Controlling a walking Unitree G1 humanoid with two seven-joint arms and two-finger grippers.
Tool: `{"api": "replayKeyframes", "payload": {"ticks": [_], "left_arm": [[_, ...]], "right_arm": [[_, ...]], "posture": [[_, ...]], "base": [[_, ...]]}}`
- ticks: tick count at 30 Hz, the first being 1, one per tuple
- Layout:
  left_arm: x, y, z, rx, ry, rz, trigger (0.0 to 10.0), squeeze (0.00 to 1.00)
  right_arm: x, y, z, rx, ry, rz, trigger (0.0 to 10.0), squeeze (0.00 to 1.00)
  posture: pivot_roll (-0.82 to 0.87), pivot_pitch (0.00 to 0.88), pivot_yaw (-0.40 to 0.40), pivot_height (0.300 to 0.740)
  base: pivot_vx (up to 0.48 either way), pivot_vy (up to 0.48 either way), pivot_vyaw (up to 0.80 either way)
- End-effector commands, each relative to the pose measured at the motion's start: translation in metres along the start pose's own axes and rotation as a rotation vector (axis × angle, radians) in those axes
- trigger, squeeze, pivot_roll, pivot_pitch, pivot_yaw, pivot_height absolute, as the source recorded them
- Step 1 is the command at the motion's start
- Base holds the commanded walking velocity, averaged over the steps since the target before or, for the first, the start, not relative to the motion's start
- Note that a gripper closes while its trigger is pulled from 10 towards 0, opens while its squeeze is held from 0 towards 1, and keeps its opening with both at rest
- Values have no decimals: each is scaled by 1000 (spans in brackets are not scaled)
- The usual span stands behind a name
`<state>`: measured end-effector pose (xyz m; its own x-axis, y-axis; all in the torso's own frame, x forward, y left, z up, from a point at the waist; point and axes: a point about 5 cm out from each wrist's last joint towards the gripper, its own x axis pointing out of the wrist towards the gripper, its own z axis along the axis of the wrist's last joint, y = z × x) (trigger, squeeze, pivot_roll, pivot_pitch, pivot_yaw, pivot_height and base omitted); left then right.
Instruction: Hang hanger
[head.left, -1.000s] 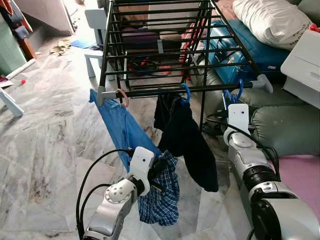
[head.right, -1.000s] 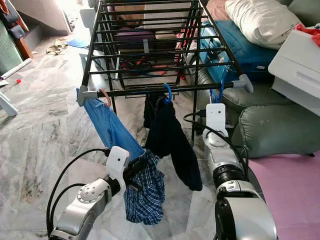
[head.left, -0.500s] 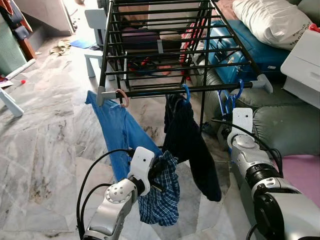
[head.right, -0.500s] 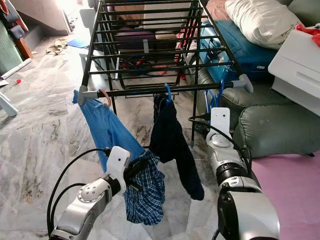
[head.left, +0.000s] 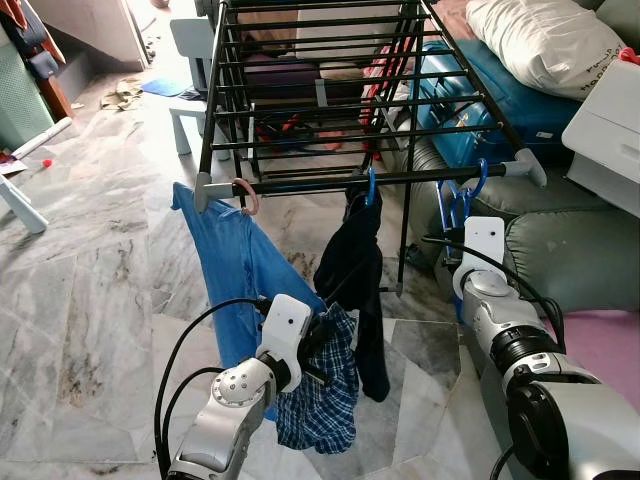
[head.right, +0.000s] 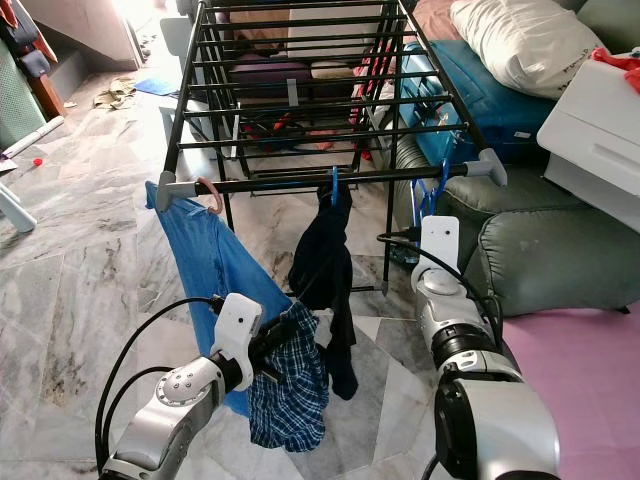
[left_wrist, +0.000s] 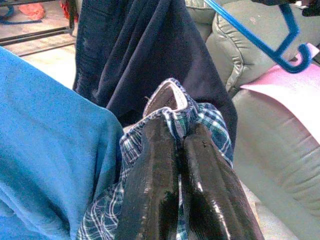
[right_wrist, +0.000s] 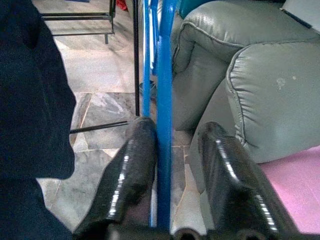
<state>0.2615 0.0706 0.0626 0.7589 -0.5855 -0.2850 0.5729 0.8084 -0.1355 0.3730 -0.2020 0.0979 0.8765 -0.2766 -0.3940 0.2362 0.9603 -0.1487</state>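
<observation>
The blue hanger (right_wrist: 163, 100) stands upright between the two fingers of the right pincer (right_wrist: 172, 165), its bar close against one finger (right_wrist: 131, 170) and apart from the other, so the fingers are spread with a gap on that side; whether the near finger actually touches the bar cannot be settled. In the head views the hanger's hook (head.left: 481, 176) sits over the front rail of the black drying rack (head.left: 320, 100), near the rail's right end cap, with the right pincer just below it beside the grey-green sofa (head.left: 575, 250); the fingers themselves are hidden there behind the white wrist housing. The left pincer (left_wrist: 181, 140) is low in front of the rack, its fingers pressed together on a fold of the checked cloth (head.left: 322, 390), which hangs beneath it. Just beyond that cloth a dark navy garment (head.left: 352, 280) hangs from a second blue hook (head.left: 371, 186) at mid-rail, and a blue shirt (head.left: 235, 270) hangs from a pink hook (head.left: 246, 195) near the rail's left end. The lower part of the blue shirt is covered by the left arm. Items under the rack are too cluttered to identify. A white pillow (head.left: 545, 40) lies behind the sofa on a blue surface.
</observation>
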Motion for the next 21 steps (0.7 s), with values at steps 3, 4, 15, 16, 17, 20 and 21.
{"api": "replayKeyframes", "payload": {"ticks": [3,4,15,16,17,20,21], "left_arm": [[1,1,-1,14,16,1,10000,0],[1,1,-1,14,16,1,10000,0],[2,3,0,22,22,3,10000,0],[2,3,0,23,23,4,10000,0],[2,3,0,23,23,4,10000,0],[3,4,0,26,22,4,10000,0],[4,5,1,29,22,6,10000,0]], "right_arm": [[1,-2,5,-9,-7,-1,824,0],[1,-2,5,-9,-7,-1,824,0],[1,-2,4,-48,-21,-8,471,0],[1,-3,4,-50,-21,-9,510,0],[1,-3,4,-50,-21,-9,510,0],[1,-4,5,-67,-31,-10,235,0],[1,-2,9,-87,-59,1,0,0]], "posture": [[-11,55,2,740],[-11,55,2,740],[-6,47,5,740],[-6,45,5,740],[-6,45,5,740],[-5,40,5,740],[-5,35,5,740]], "base": [[0,0,0],[0,0,0],[0,0,0],[0,0,0],[0,0,0],[0,0,0],[0,0,0]]}}
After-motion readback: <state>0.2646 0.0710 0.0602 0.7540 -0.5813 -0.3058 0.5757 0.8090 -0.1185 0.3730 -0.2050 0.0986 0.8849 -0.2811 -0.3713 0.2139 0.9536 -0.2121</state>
